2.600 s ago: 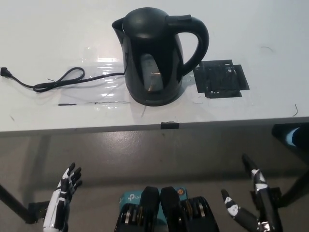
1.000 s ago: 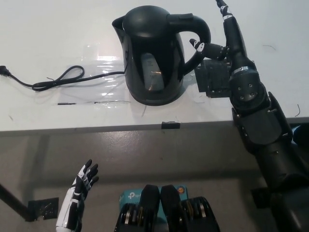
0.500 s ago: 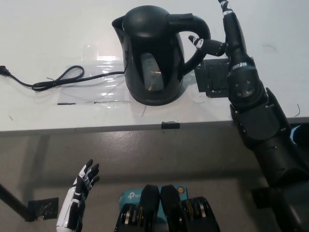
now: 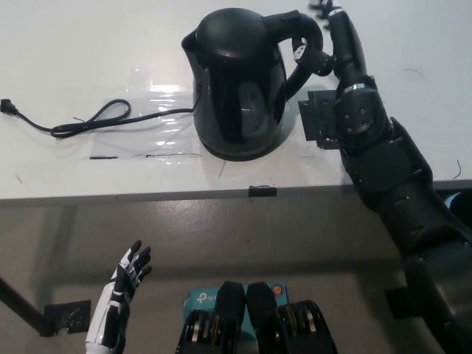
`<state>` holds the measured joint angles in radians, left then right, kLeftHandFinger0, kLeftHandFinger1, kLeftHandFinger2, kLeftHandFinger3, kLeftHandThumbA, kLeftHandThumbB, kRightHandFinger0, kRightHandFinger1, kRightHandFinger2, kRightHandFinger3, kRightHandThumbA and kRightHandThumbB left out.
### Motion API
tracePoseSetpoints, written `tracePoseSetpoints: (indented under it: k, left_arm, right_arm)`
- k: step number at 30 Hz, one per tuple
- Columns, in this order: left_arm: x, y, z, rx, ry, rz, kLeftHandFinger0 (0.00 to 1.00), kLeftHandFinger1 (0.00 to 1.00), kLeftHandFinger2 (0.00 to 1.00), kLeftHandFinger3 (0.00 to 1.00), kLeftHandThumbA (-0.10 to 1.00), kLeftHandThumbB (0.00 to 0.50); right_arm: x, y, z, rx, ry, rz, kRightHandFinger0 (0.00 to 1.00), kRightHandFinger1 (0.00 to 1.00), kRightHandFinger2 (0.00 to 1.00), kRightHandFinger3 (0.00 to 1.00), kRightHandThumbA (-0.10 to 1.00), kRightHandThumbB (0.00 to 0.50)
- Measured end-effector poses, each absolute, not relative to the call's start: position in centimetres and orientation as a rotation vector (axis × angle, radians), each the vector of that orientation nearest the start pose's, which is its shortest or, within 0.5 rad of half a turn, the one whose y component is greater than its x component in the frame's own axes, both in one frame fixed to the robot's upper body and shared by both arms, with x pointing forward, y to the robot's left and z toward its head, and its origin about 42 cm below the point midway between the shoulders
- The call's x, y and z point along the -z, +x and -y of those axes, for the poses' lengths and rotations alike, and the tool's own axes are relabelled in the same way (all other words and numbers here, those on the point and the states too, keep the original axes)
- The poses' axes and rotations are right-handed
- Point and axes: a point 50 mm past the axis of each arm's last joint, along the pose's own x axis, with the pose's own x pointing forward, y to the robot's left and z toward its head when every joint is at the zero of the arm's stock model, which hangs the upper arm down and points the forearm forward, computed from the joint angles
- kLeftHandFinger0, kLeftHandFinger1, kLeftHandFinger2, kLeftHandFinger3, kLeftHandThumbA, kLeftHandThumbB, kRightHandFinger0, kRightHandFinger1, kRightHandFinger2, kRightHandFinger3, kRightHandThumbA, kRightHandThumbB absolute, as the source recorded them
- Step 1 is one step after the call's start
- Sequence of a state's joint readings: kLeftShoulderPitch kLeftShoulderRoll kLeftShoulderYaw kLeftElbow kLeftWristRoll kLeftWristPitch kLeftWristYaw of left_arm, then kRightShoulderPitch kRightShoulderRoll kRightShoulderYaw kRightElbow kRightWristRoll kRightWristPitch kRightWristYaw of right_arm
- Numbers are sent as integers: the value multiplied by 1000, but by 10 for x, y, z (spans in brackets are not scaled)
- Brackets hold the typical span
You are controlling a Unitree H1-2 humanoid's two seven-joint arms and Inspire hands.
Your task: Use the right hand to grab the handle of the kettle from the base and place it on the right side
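A glossy black plastic electric kettle [image 4: 240,85] stands upright on the white desk [image 4: 74,44], its spout turned toward picture left and its looped handle [image 4: 299,37] toward picture right. Its lid is closed, so what it holds cannot be seen, and its base is hidden beneath it. The black right hand [image 4: 332,44] reaches up over the desk's front edge and meets the handle: one of the fingers [image 4: 306,53] hooks through the loop, while the rest are still closing in the air beyond the handle, so the hold is not yet closed firm. Just to the right of the kettle, partly under the black forearm, lies a flat black square mat [image 4: 318,122]. A black power cord [image 4: 81,122] snakes across the desk to the kettle's left. The white left hand [image 4: 118,295] rests low at lower left, below the desk, fingers spread and holding nothing.
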<state>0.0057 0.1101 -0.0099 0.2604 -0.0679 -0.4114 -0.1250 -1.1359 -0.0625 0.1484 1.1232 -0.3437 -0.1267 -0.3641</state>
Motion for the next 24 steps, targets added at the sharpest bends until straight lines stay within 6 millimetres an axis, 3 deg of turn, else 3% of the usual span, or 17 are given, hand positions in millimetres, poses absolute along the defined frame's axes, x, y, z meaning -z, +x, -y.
tracePoseSetpoints:
  k: [1,3,7,12,15,16,17,19,22,23,24]
  left_arm:
    - [-53,271,-245,118,55,144,1000,1000,1000,1000,1000,500]
    - [-54,273,-246,118,56,149,1000,1000,1000,1000,1000,500]
    - [-59,279,-246,117,58,164,1000,1000,1000,1000,1000,500]
    - [-62,284,-248,116,59,178,1000,1000,1000,1000,1000,500]
    - [-63,285,-249,117,60,182,1000,1000,1000,1000,1000,500]
    - [-64,285,-248,117,60,183,1000,1000,1000,1000,1000,500]
    - [-64,285,-248,117,60,183,1000,1000,1000,1000,1000,500]
    - [-64,285,-248,117,60,183,1000,1000,1000,1000,1000,500]
    - [-64,285,-248,117,60,183,1000,1000,1000,1000,1000,500]
    - [-64,285,-248,117,60,182,1000,1000,1000,1000,1000,500]
    - [-63,285,-248,117,59,182,1000,1000,1000,1000,1000,500]
  right_arm:
    - [-290,569,123,68,-638,277,0,417,859,921,-100,131]
    - [-289,570,121,73,-700,288,0,445,832,929,-100,137]
    - [-294,572,119,100,-769,321,1,464,853,932,-100,108]
    - [-291,572,123,131,-776,324,33,521,904,889,-100,127]
    - [-290,572,124,139,-763,328,0,441,837,788,-100,101]
    - [-290,572,124,140,-756,332,0,384,780,725,-100,123]
    - [-291,572,124,140,-747,337,0,326,720,598,-100,135]
    - [-291,572,123,142,-728,345,0,305,725,604,-100,126]
    - [-293,571,122,155,-655,347,0,194,653,751,-100,136]
    - [-294,571,122,157,-638,349,0,162,623,750,-100,135]
    - [-296,571,121,166,-598,353,0,106,544,672,-100,133]
